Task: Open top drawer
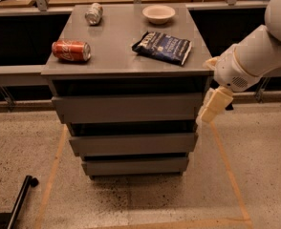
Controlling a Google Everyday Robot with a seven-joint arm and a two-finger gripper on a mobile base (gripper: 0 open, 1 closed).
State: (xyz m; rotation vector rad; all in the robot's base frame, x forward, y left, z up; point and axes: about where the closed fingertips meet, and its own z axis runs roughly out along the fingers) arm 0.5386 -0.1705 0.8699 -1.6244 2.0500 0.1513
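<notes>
Nearest you, a black pole (18, 202) lies on the speckled floor at lower left. Then the stack: narrowest drawer (135, 165) at the bottom, medium drawer (133, 143) above it, top drawer (126, 108) just under the grey cabinet top (116, 61), front flush. The gripper (212, 109) hangs tilted at the top drawer's right edge; it's spread, but you can't tell if it's touching. On top: red can (71, 50) lying down, dark chip bag (162, 46), then silver can (93, 13) and bowl (158, 14) at the back.
</notes>
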